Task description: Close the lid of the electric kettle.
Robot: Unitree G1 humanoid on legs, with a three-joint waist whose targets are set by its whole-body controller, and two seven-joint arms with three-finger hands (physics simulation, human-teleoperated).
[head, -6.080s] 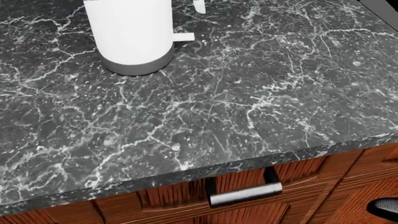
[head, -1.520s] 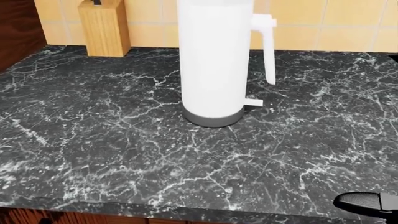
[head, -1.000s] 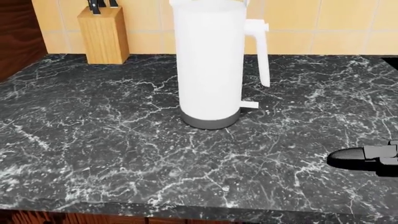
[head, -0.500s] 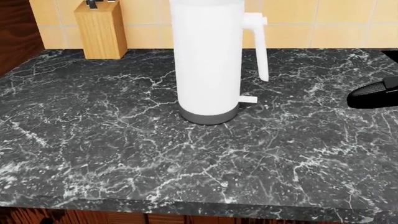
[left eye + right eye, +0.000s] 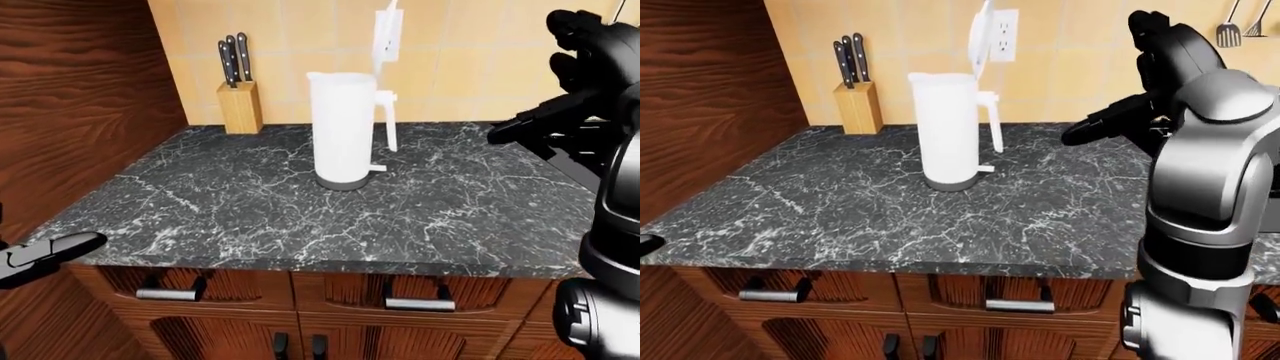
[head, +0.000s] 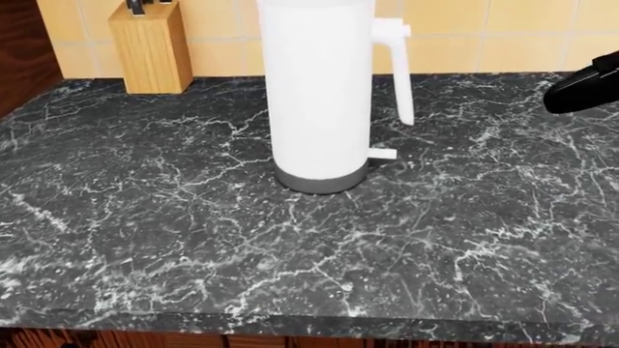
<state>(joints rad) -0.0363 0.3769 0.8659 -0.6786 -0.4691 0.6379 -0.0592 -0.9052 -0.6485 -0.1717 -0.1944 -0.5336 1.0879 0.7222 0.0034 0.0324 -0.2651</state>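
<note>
A tall white electric kettle [image 5: 343, 127] with a grey base stands on the black marble counter [image 5: 250, 217], handle to the right. Its lid [image 5: 386, 34] stands swung up, upright above the handle, so the top is uncovered. My right hand [image 5: 545, 90] is raised at the right of the left-eye view, open, fingers spread, about level with the kettle's upper half and well apart from it. In the head view only one black fingertip [image 6: 580, 90] shows at the right edge. My left hand [image 5: 45, 255] hangs low at the left, about level with the counter's front edge, open and holding nothing.
A wooden knife block [image 5: 240, 105] stands against the tiled wall left of the kettle. A dark wood panel [image 5: 80, 112] closes the counter's left side. Drawers with metal handles [image 5: 420, 304] sit beneath. A wall outlet [image 5: 1005, 34] and hanging utensils [image 5: 1240, 22] are on the tiles.
In the head view my right hand has risen from the lower right corner to the upper right edge. The camera tilted up earlier and has shifted slightly since; the kettle stays put.
</note>
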